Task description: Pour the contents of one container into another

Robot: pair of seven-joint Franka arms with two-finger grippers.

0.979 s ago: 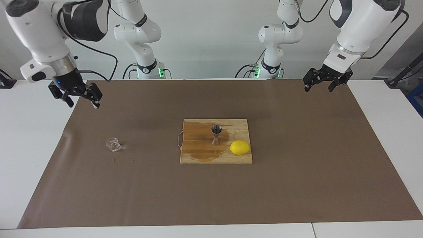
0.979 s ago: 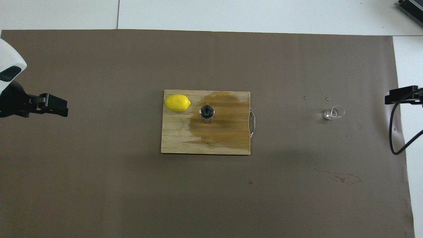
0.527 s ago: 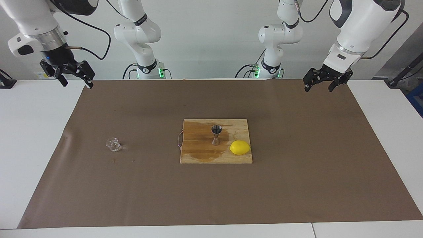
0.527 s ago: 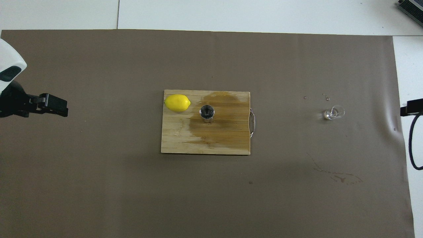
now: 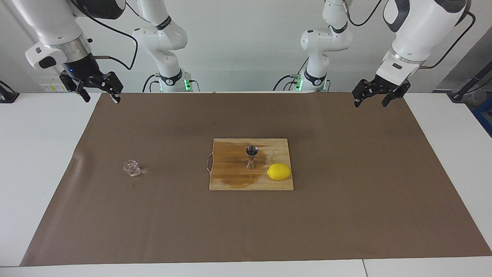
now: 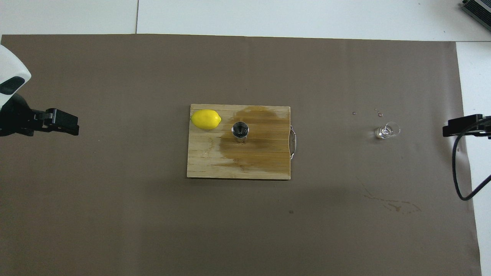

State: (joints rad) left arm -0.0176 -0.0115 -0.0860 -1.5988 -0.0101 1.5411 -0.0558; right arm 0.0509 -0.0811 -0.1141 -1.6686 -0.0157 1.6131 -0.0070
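Observation:
The small clear glass container (image 5: pixel 132 168) (image 6: pixel 387 131) stands alone on the brown mat toward the right arm's end. The steel hourglass jigger (image 5: pixel 251 157) (image 6: pixel 240 130) stands upright on the wooden board (image 5: pixel 230 182) (image 6: pixel 207 161) at the table's middle. My right gripper (image 5: pixel 100 96) (image 6: pixel 450 128) hangs open and empty in the air over the mat's edge at its own end, well apart from the glass. My left gripper (image 5: pixel 371 100) (image 6: pixel 73 125) waits open and empty over the mat's edge at the left arm's end.
A yellow lemon (image 5: pixel 279 171) (image 6: pixel 206 119) lies on the board beside the jigger. A dark wet patch (image 6: pixel 261 142) spreads over the board around the jigger. Small drops (image 6: pixel 379 113) lie by the glass, and a faint stain (image 6: pixel 395 206) marks the mat nearer the robots.
The right gripper rose and drew back from the glass toward its end of the table, then drifted slightly inward. The left arm, glass, jigger and lemon did not move.

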